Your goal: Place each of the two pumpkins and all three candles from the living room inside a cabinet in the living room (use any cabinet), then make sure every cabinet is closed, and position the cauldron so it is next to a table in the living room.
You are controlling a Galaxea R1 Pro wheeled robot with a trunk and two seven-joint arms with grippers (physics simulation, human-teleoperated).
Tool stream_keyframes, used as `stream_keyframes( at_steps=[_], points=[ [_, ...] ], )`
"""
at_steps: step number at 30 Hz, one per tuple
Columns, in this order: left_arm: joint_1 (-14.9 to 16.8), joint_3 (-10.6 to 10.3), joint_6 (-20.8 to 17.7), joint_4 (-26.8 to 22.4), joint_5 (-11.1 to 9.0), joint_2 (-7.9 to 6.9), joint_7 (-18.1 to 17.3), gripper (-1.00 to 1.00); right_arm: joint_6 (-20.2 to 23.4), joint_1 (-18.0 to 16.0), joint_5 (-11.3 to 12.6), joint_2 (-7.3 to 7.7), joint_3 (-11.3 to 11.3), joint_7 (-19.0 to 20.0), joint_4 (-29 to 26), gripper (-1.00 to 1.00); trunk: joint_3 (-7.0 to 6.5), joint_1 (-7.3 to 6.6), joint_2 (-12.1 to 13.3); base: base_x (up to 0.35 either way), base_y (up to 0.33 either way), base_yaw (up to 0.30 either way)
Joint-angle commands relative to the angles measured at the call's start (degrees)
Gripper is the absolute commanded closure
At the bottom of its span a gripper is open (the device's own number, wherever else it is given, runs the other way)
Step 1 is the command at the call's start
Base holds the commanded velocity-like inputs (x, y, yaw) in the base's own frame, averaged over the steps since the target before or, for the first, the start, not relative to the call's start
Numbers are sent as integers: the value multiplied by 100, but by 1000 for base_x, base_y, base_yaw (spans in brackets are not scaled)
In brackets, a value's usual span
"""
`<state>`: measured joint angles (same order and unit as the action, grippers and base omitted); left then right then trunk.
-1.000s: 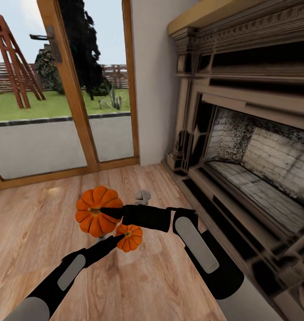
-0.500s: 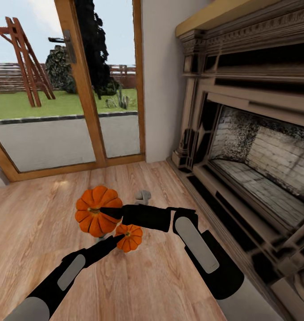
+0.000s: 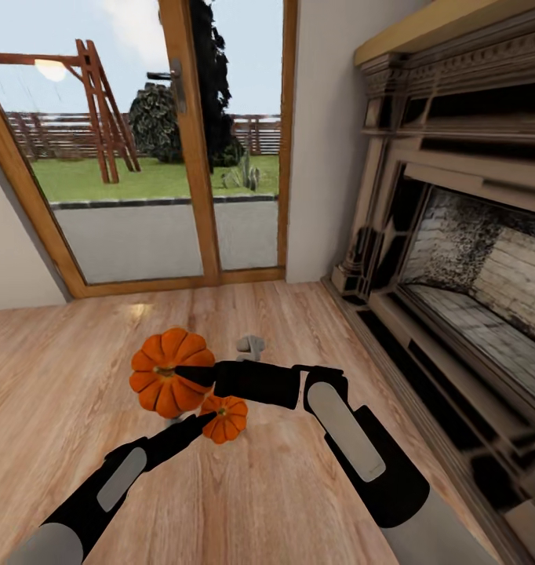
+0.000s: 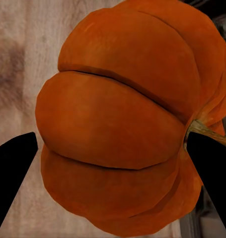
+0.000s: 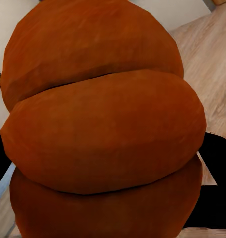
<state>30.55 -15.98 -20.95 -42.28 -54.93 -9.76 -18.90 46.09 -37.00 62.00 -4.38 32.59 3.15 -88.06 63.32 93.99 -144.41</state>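
The left gripper (image 3: 209,421) pinches the small pumpkin (image 3: 225,418) and the right gripper (image 3: 181,375) pinches the big pumpkin (image 3: 161,380), both above the floor (image 3: 56,369). The 2 look rigid, light and smooth-skinned. Gripping across the ribs at mid-height seems safest.

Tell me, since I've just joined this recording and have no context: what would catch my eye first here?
Two bright orange pumpkins held up over the wooden floor: the larger pumpkin in the right pincer, the smaller pumpkin just below it at the left pincer. Next come the ornate dark fireplace along the right wall and the glass doors ahead, looking onto a garden.
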Motion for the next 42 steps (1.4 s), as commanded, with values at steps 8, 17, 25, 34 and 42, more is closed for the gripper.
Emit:
stream_keyframes(
  at_steps=[8,17,25,34,42],
  points=[
    [4,-19,-32,-1,-97,-34,3,100,20,0,-30,-2,3,20,-2,100,-150,-19,7,0,0,13],
    [4,-19,-32,0,-97,-35,4,100,23,-2,-30,-2,3,19,-6,100,-350,-43,19,0,0,0],
    [4,-19,-32,0,-97,-35,7,100,23,-4,-30,-2,1,11,-18,100,-527,-63,30,0,0,15],
    [4,-19,-31,0,-97,-35,1,100,23,-1,-29,-2,5,11,-18,100,-726,-86,42,0,0,248],
    [4,-19,-31,0,-97,-35,1,100,23,0,-28,-2,9,11,-19,100,-903,-107,53,0,0,287]
  ],
)
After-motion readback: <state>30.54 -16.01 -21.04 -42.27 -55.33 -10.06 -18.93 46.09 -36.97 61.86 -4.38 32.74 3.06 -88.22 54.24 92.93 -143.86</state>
